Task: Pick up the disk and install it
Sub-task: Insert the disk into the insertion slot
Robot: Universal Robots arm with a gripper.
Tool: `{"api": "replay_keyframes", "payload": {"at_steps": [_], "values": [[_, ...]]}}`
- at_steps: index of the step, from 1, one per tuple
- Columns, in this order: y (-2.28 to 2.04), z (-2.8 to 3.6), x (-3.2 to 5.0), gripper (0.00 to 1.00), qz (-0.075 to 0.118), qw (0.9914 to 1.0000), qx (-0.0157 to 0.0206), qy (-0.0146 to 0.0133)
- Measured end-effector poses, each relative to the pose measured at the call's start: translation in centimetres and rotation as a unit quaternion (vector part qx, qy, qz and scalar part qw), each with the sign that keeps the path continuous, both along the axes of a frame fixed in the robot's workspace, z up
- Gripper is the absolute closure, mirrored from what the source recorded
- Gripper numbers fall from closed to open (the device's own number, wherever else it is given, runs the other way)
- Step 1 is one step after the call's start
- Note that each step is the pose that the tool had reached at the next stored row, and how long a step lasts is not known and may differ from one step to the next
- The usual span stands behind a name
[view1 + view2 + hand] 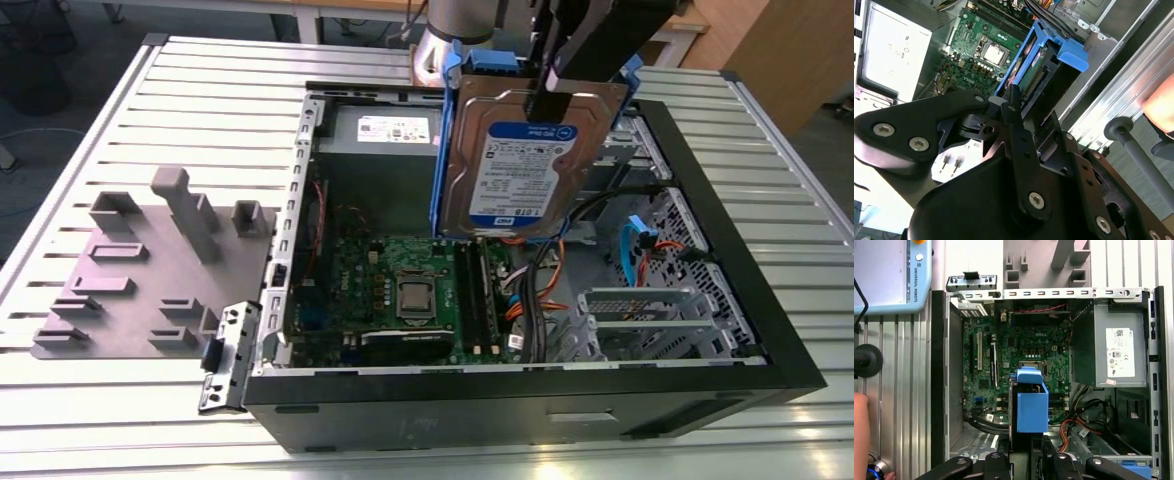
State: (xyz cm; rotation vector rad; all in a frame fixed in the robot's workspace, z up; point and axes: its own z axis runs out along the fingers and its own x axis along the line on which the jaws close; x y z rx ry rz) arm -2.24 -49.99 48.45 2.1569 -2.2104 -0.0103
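In the exterior view, a grey fixture plate (pixel 134 270) with upright blocks is noted on the slatted table (pixel 80 420) at the exterior view's left. Just beside it lies the open computer case (pixel 534 410). Inside the case are recorded the grey power supply (pixel 380 130), the green motherboard (pixel 400 290) and, toward the exterior view's right, a metal drive cage (pixel 641 320) with orange and blue cables near it.

The disk (pixel 527 170) is held in the air above the case interior, over the motherboard, and touches nothing below. It stands on end. Its silver face with the blue-and-white label is presented to the exterior view and is framed by the blue carrier. In the first wrist view the disk is met end-on, so that the blue carrier tab (pixel 1031 407) is seen against the motherboard. A teach pendant (pixel 884 275) and a person's hand (pixel 860 435) are also recorded there, outside the case.

The gripper (pixel 567 95) is directed downward from above and is closed on the disk's upper end. In the second wrist view its black fingers (pixel 1013 107) are seen clamped against the disk.
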Motion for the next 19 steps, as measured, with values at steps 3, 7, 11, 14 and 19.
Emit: {"api": "replay_keyframes", "payload": {"at_steps": [3, 7, 11, 14, 19], "values": [[-0.21, 0.00, 0.00, 0.65, 0.000, 1.00000, -0.0001, 0.0000], [-0.67, 0.00, 0.00, 0.65, 0.000, 1.00000, -0.0001, 0.0000], [-1.19, 0.00, 0.00, 0.65, 0.000, 1.00000, -0.0001, 0.0000], [-1.57, 0.00, 0.00, 0.65, 0.000, 1.00000, -0.0001, 0.0000], [-2.06, 0.00, -0.01, 0.65, 0.000, 1.00000, -0.0001, 0.0000]]}}
